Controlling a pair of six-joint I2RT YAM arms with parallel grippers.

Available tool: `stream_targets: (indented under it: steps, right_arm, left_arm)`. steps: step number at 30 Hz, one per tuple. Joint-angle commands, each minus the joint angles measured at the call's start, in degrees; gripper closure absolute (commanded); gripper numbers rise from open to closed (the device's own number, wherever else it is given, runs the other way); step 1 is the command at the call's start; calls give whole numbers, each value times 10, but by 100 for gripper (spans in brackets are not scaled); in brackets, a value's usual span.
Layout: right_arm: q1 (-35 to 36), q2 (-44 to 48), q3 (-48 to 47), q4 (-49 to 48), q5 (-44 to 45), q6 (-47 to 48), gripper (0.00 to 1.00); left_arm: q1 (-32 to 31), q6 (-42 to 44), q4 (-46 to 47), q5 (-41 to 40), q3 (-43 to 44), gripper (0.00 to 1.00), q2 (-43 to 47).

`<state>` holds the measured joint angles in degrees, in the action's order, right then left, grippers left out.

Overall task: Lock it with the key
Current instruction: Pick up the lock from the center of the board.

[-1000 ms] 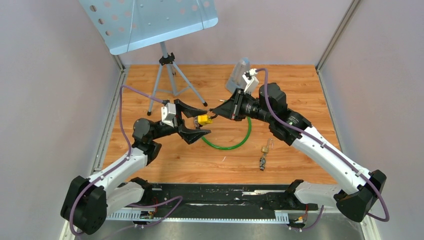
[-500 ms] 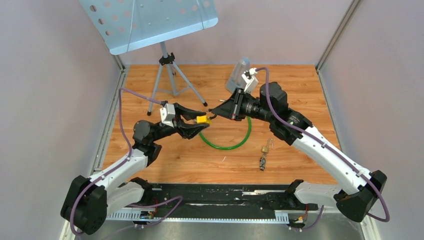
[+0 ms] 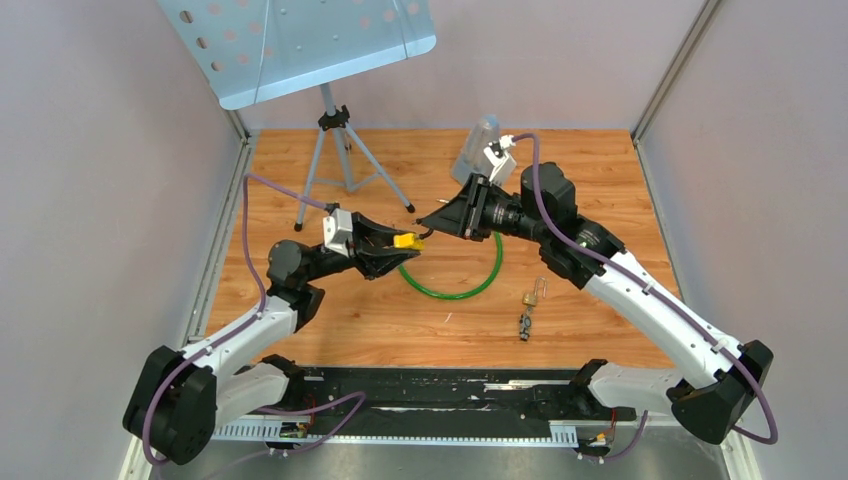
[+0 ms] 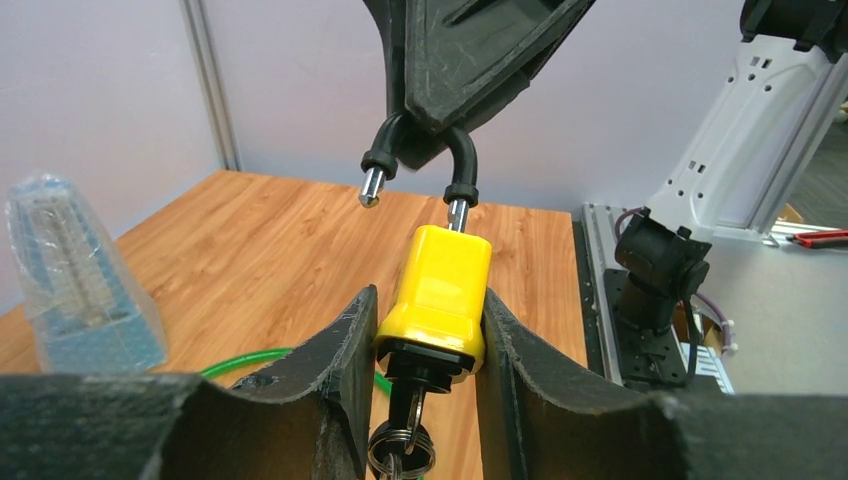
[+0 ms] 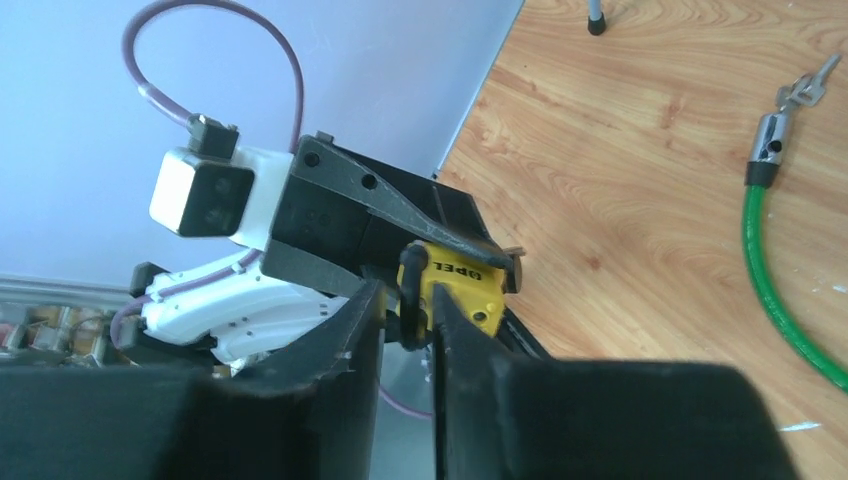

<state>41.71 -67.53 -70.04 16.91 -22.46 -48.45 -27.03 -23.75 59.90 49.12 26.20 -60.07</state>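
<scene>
1. Top view: both arms reach inward and meet at the frame's centre, above the wooden table (image 3: 600,165). The left gripper (image 3: 400,247) clamps the yellow padlock (image 3: 406,240), and the right gripper (image 3: 428,222) meets it from the right. A green cable (image 3: 470,290) loops just below them. A music stand (image 3: 300,45) fills the upper left.
2. Left wrist view: 2 fingers (image 4: 340,350) squeeze the padlock body at lower centre. Its shackle (image 4: 460,175) has 1 leg free and is being released from above by the right gripper. A key (image 4: 411,398) with a ring hangs from the padlock's base.
3. Right wrist view: the right fingers are opening around the shackle at lower centre. A pale wall fills the upper left.
</scene>
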Motion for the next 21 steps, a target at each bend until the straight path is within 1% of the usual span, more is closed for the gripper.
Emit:
stream_targets:
  steps: [1,2,3,4,5,6,7,8,10,13,14,16,19,21]
  right_arm:
    - [-9,4,-1,-42,-2,-10,52]
    - [-11,8,5,-42,9,6,32]
    - [-13,13,12,-42,26,24,17]
    - [-15,20,17,-42,48,50,8]
    - [-17,28,23,-43,70,75,3]
    - [-22,38,28,-45,87,103,1]
    - [-26,46,33,-52,91,136,1]
    - [-28,54,43,-77,83,173,1]
    - [-28,74,69,-125,41,251,5]
    - [-27,92,97,-174,-88,359,9]
    - [-27,98,107,-201,-114,386,9]
    - [-27,107,127,-245,-141,420,9]
    - [-27,112,154,-301,-189,477,9]
    - [-27,107,165,-317,-238,536,10]
  left_arm:
    - [-2,-10,8,-35,23,100,13]
    - [-2,-10,-45,-43,30,100,17]
    - [-2,-9,-78,-44,52,100,27]
    - [-2,-9,-160,-49,65,100,32]
    - [-2,-9,-205,-55,94,100,39]
    - [-2,-12,-298,-74,109,100,43]
    - [-2,-15,-347,-88,140,100,48]
    - [-2,-20,-433,-115,154,100,53]
    - [-2,-28,-525,-121,191,100,57]
    - [-2,-53,-587,-83,218,100,57]
    - [-2,-57,-601,-71,225,100,57]
    - [-2,-64,-638,-58,237,100,56]
    - [-2,-34,-702,-33,259,100,54]
    - [-2,-8,-729,-10,275,100,53]
